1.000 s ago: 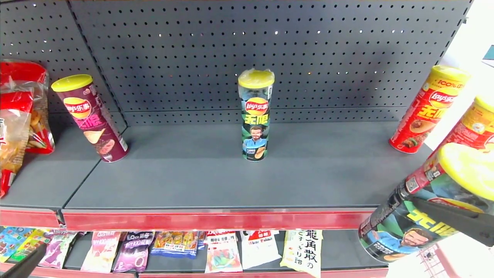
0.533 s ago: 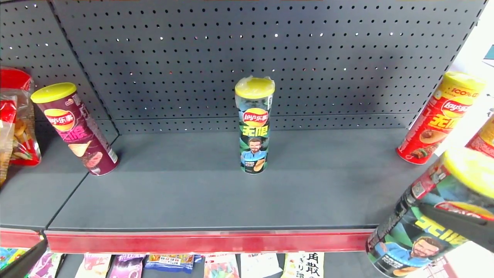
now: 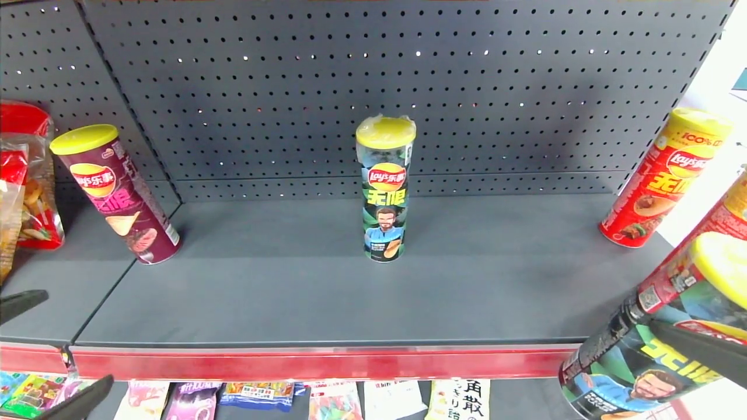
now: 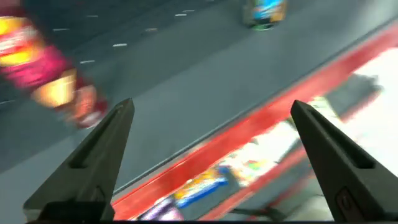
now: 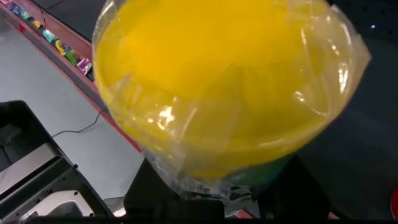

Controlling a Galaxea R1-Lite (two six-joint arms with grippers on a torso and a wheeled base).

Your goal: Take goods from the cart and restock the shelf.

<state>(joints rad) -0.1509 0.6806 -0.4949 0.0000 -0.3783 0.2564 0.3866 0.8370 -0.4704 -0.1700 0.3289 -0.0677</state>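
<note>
Between the fingers of your right gripper [image 3: 665, 344] sits the held can [image 3: 618, 373], green with a yellow lid. It is clamped around its middle and tilted, lid toward you, just off the right front corner of the shelf [image 3: 327, 291]. In the right wrist view the wrapped lid [image 5: 224, 81] stands straight out from the jaws. Compared with half a second ago, this can sits slightly lower and further right.

Your left gripper [image 3: 52, 350] has changed more. Earlier only one fingertip showed at the lower left, and now both fingers are up in front of the shelf edge, spread wide and holding nothing. Between those open jaws in the left wrist view [image 4: 211, 137] you see the red rail [image 4: 249, 124] and bare shelf board. The purple can [image 4: 43, 68] lies beyond one finger. The standing can [image 3: 385, 198] is far ahead of both jaws and has not moved. The red can [image 3: 659, 181] stands behind the held one.
</note>
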